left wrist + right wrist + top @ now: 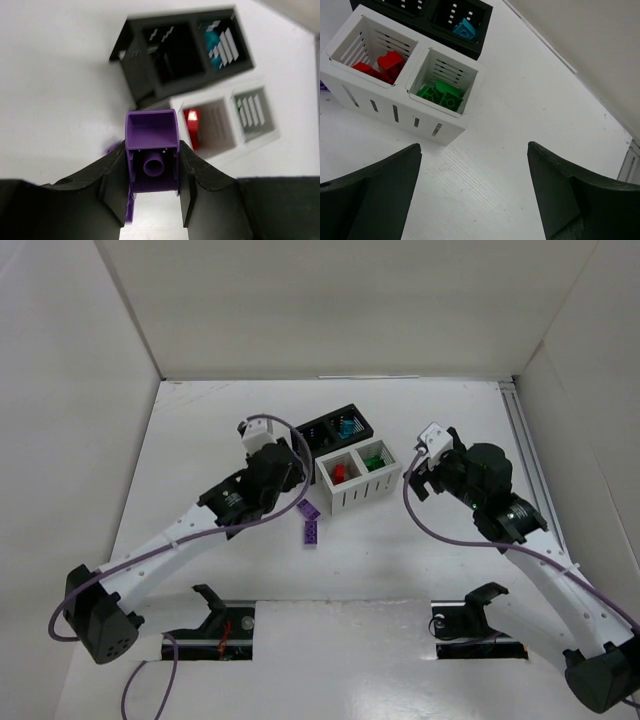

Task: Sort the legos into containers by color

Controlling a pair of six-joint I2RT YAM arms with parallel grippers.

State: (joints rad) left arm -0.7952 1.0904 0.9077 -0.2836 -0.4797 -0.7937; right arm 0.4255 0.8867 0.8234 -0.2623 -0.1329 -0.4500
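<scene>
White table (200, 430), plain white walls (330, 310) on 3 sides, metal rail (522, 435) along right edge

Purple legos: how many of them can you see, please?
3: held lego in left gripper; farther lego and nearer lego on the table left of the white bin; others may be hidden.

Robotics lab test cell.
White boards (340, 300) walled the white tabletop (370, 560); a cabled left arm (170, 540) and right arm (545, 565) were bolted at its edge.

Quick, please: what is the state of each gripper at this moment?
Left gripper: closed, holding a small purple plastic brick.
Right gripper: open, holding nothing.
</scene>
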